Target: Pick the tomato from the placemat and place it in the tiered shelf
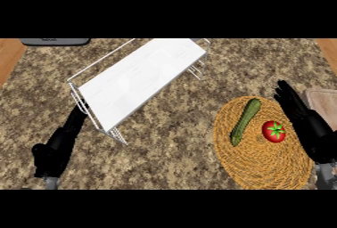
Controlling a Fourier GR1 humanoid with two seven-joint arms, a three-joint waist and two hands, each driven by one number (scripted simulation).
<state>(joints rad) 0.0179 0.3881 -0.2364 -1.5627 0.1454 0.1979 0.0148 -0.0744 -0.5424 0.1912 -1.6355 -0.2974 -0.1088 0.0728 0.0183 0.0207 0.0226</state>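
Other items: a green zucchini (245, 121) lies on the placemat (263, 169) just left of the tomato (274, 132), close to it but apart. It runs slantwise from the mat's upper middle down towards its left side. A pale cutting board (324, 100) shows at the right edge of the view, partly hidden by the right hand (306, 127). A grey object (54, 41) sits at the far left and is cut off by the top of the view. Bare counter lies between the mat and the tiered shelf (141, 80).

Task item: the tomato rests on the right half of the round woven placemat. It is round, with no long axis to record, and its green calyx faces upward. The shelf is a white top tier on a white wire frame and stands well apart from the mat, up and to the left. Its long axis runs from lower left to upper right.

Hands: the right hand lies over the mat's right edge, just beside the tomato on its right. Its fingers are straight and point away from the robot, and it holds nothing. Contact with the tomato cannot be confirmed. The left hand (59, 149) is at the lower left with its fingers extended. The fingertips are near the shelf's nearest corner, and this hand also holds nothing.

Surface: the counter (171, 151) is speckled brown and beige stone. A wooden strip (10, 55) shows at the left edge, and a matching one at the upper right.
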